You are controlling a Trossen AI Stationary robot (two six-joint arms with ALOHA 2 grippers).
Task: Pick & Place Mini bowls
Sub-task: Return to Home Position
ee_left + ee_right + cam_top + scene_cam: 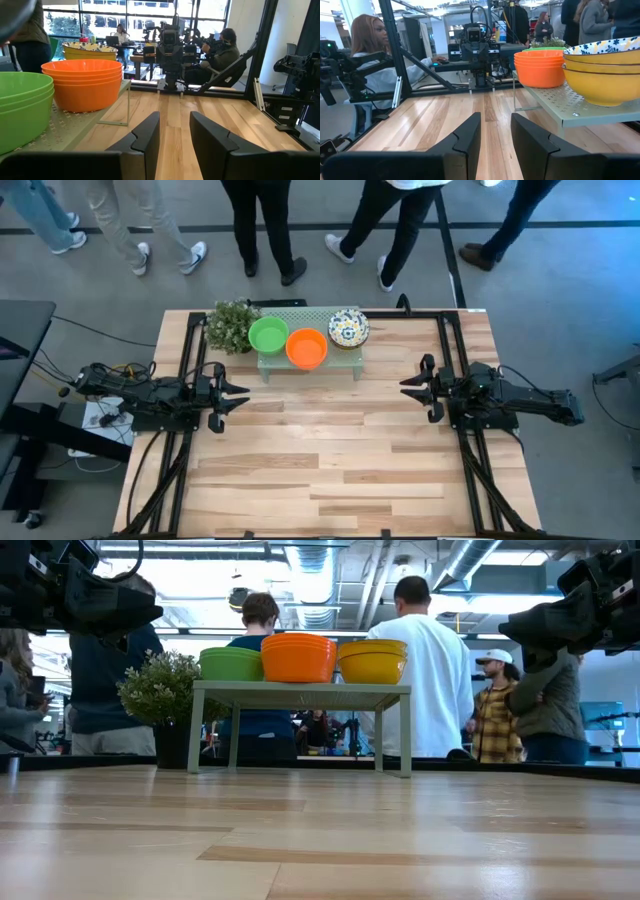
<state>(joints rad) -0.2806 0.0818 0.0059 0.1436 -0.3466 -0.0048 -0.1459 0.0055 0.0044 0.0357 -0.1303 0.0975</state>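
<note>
Three stacks of mini bowls rest by their bases on a pale green perforated stand (345, 358) at the table's far edge: green (267, 335), orange (306, 347), and floral with yellow outsides (348, 327). In the low view they show as green (231, 663), orange (298, 657) and yellow (372, 661). My left gripper (240, 392) hovers open over the table's left side, pointing right; its fingers (174, 127) are empty. My right gripper (408, 385) hovers open over the right side, pointing left, fingers (495, 129) empty.
A small bushy plant (231, 326) stands left of the stand. Bare wooden tabletop (320, 440) stretches between the arms and toward the near edge. Several people stand beyond the far edge (265, 225). Black frame rails (190, 350) run along both table sides.
</note>
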